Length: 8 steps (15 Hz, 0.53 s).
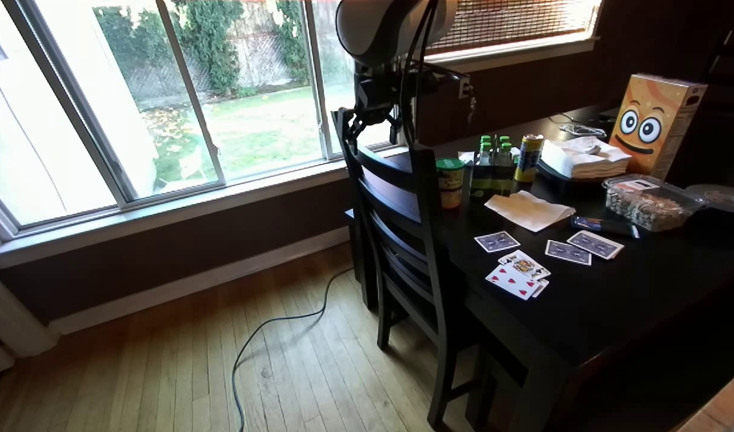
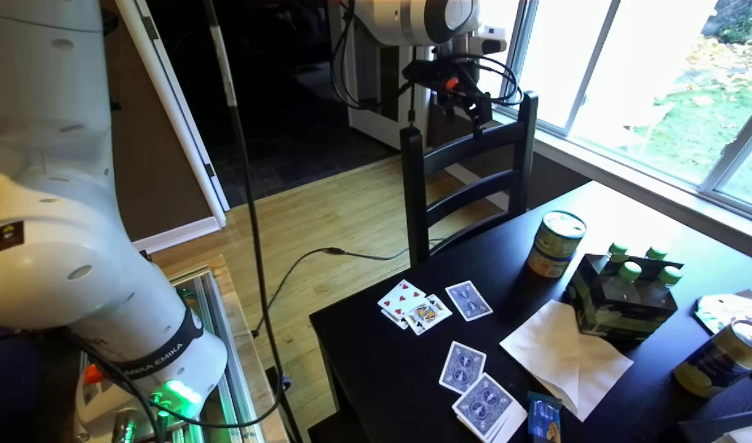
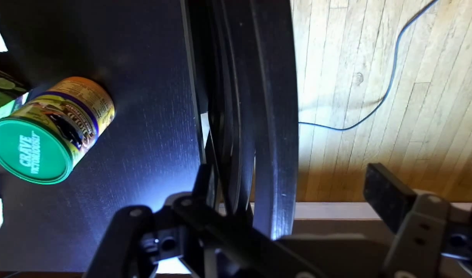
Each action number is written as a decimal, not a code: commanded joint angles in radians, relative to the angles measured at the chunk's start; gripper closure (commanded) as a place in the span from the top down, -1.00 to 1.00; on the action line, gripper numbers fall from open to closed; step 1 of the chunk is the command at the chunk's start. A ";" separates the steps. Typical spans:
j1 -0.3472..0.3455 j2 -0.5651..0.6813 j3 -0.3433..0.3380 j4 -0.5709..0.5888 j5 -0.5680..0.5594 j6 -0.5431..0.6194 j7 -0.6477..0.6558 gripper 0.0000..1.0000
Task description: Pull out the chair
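Note:
The chair is dark wood with a tall back of curved horizontal slats. It stands upright with its seat tucked under the end of the dark table, in both exterior views (image 1: 428,234) (image 2: 415,197). My gripper (image 1: 373,131) is above the chair's top rail near the window-side post, also seen in an exterior view (image 2: 465,120). In the wrist view, my gripper (image 3: 295,193) is open, with one finger on the table side of the top rail (image 3: 276,127) and the other on the floor side. A gap shows between the rail and the floor-side finger. The seat is mostly hidden.
The dark table (image 1: 589,318) carries a stacked can (image 3: 29,150), a bottle carrier (image 2: 621,307), playing cards (image 2: 468,301) and a napkin (image 1: 529,210). A cable (image 1: 270,321) lies on the wooden floor behind the chair. The window wall (image 1: 270,228) is close beside the chair.

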 commanded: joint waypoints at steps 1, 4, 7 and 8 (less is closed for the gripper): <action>0.029 -0.001 -0.033 0.005 0.017 0.000 -0.011 1.00; 0.029 -0.001 -0.033 0.011 0.017 0.000 -0.011 1.00; 0.036 0.014 -0.032 0.009 0.018 -0.002 -0.043 1.00; 0.042 0.018 -0.036 0.007 0.009 -0.003 -0.044 1.00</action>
